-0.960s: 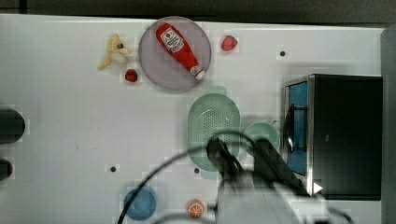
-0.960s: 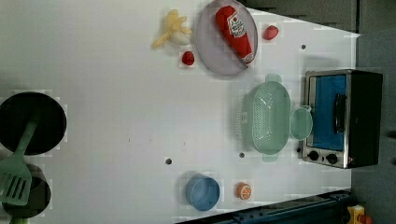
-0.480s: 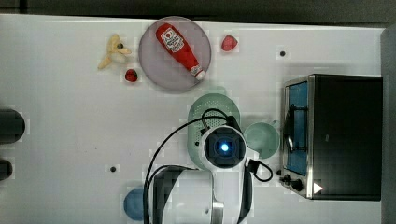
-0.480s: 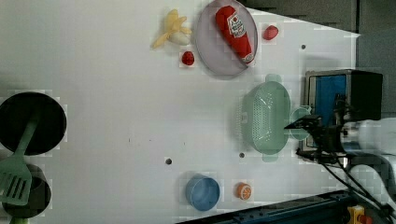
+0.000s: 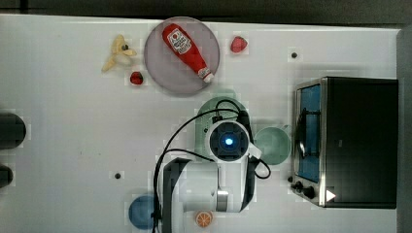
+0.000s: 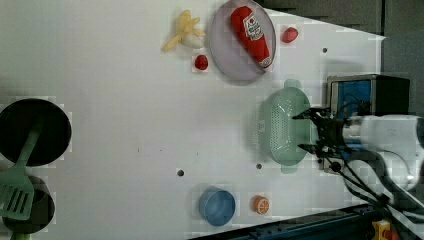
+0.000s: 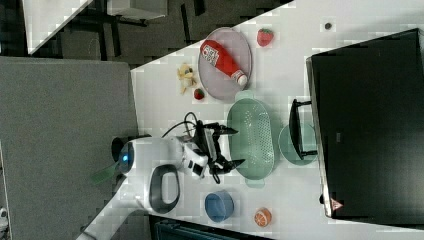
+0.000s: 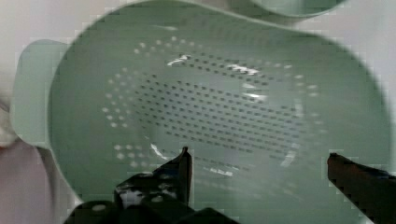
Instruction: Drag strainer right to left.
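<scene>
Arm swung in over the table, pincer [image 6: 303,131] now spread wide above the strainer [image 6: 282,126]

In the left view the strainer [image 6: 282,127] lay between the toaster oven [image 6: 367,92] on its right and bare table [image 6: 125,125] on its left, with the gripper [image 6: 306,131] over its right rim. The plate [image 6: 235,50] held the ketchup bottle [image 6: 252,30]; the blue bowl [image 6: 216,206] sat left of the orange [image 6: 260,204].
</scene>
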